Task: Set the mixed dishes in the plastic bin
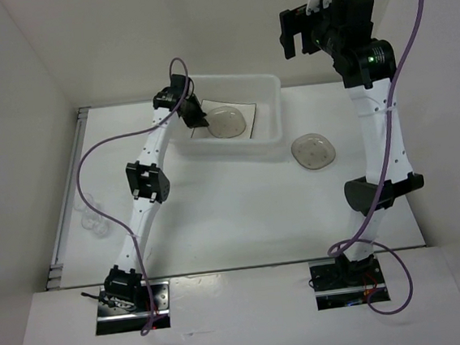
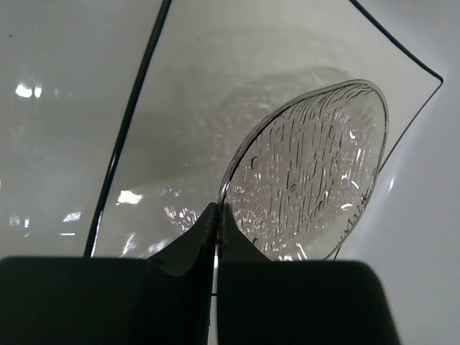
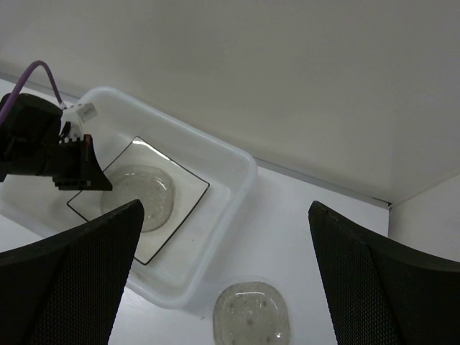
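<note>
Left wrist view: left gripper [image 2: 217, 213] sits low inside the large translucent white plastic bin [image 1: 236, 149], fingers pressed together with no gap showing. Tips meet right at the rim of one small round translucent greyish dish [image 2: 309, 172], which lies on the flat square white plate with thin dark rim [image 2: 201, 93]. Plate rests on the bin floor. From this angle it cannot be told whether a sliver of the dish's rim is pinched between the tips or they merely touch it. Top view: second greyish round dish [image 1: 313, 150] on the white table [image 1: 242, 212], just outside the bin's right end. Two tiny clear cups [image 1: 96, 224] sit far left near the table edge, well apart from the bin. Right gripper [image 3: 224, 208] is raised high over the bin's right side, fingers spread wide, nothing between them. Judged step: the first dish is being set down on the plate, so two of five pieces are in. Next, the left arm should let go if it holds anything and lift straight up clear of the bin wall. The outside dish lies nearest the right arm; it is shallow and slick, so a rim pinch is likely needed. The cups fall to the left arm.
</note>
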